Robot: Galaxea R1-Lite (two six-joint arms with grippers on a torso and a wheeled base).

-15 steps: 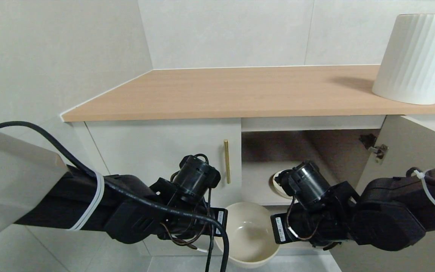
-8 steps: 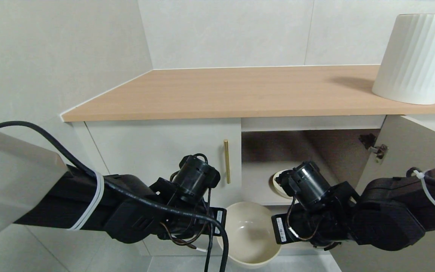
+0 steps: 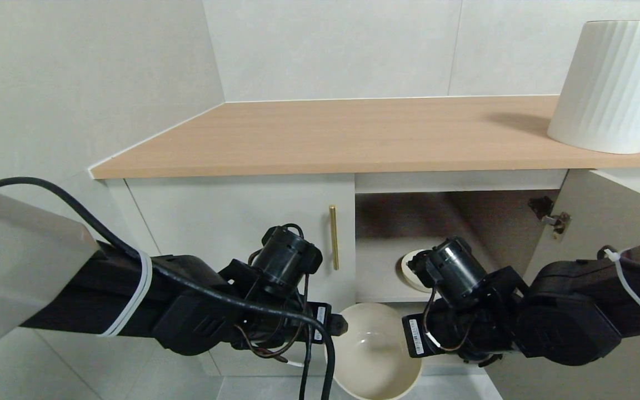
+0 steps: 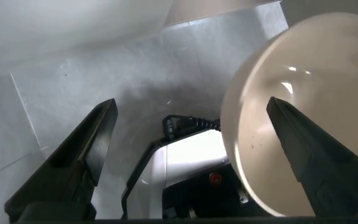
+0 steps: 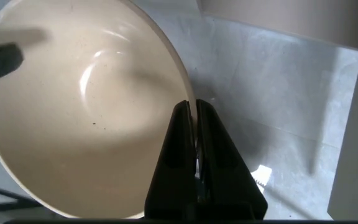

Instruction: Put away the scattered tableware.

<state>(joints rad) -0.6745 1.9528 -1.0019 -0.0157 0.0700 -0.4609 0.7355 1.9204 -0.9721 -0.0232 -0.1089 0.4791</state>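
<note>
Pale wall tiles rose behind a wooden countertop (image 3: 320,133) that capped the low white cabinet (image 3: 231,222); a white ribbed vessel (image 3: 614,83) stood on that countertop, above the cabinet's right end; the cabinet's left door was closed, with a slim brass handle (image 3: 333,236) upright along its inner edge; the cabinet's right door (image 3: 603,239) hung wide open on its hinge (image 3: 556,222), baring a shadowed compartment (image 3: 442,216); inside the cabinet, on the shelf, lay a pale round dish (image 3: 408,272), partly hidden behind the right wrist. Just in front of the cabinet, below the shelf edge and over the grey floor tiles (image 3: 264,389), a cream bowl (image 3: 373,355) hung in the air, its hollow facing up; the right gripper (image 5: 196,118) was clenched on the bowl's rim, one finger inside and one outside, on the side toward the cabinet's open door. The left gripper (image 4: 188,106) was spread wide with nothing in it, in front of the cabinet's closed door; one of its fingertips (image 3: 339,325) sat right at the bowl's rim, though contact could not be told.
</note>
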